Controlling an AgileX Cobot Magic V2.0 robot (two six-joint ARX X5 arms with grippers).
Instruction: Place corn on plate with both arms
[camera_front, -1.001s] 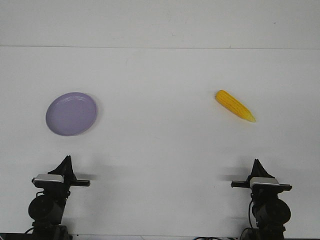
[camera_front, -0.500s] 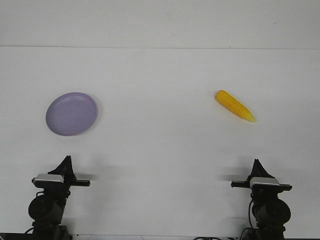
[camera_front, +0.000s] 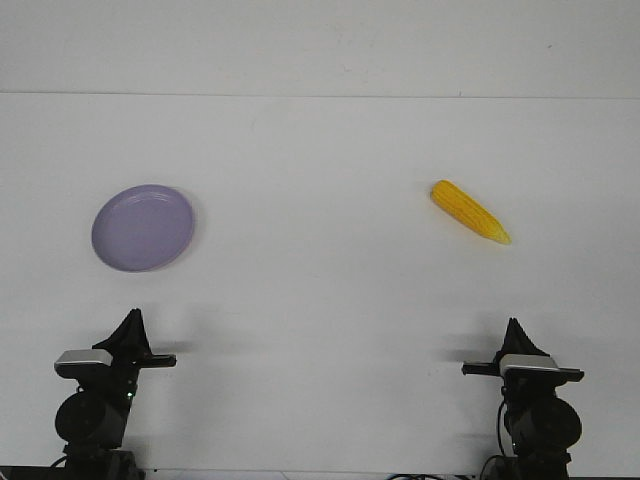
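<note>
The yellow corn (camera_front: 469, 210) lies on the white table at the right, its pointed tip toward the front right. The lavender plate (camera_front: 143, 227) sits empty at the left, far from the corn. My left gripper (camera_front: 131, 324) is low at the front left, in front of the plate, its fingers together in one point and holding nothing. My right gripper (camera_front: 514, 331) is low at the front right, in front of the corn, its fingers also together and holding nothing. Neither gripper touches anything.
The white table (camera_front: 320, 280) meets a white back wall along a line at the far edge (camera_front: 320, 95). Nothing else stands on the table between the plate and the corn.
My left arm's wrist has shifted slightly to the left. The corn, the plate and my right arm have not moved.
</note>
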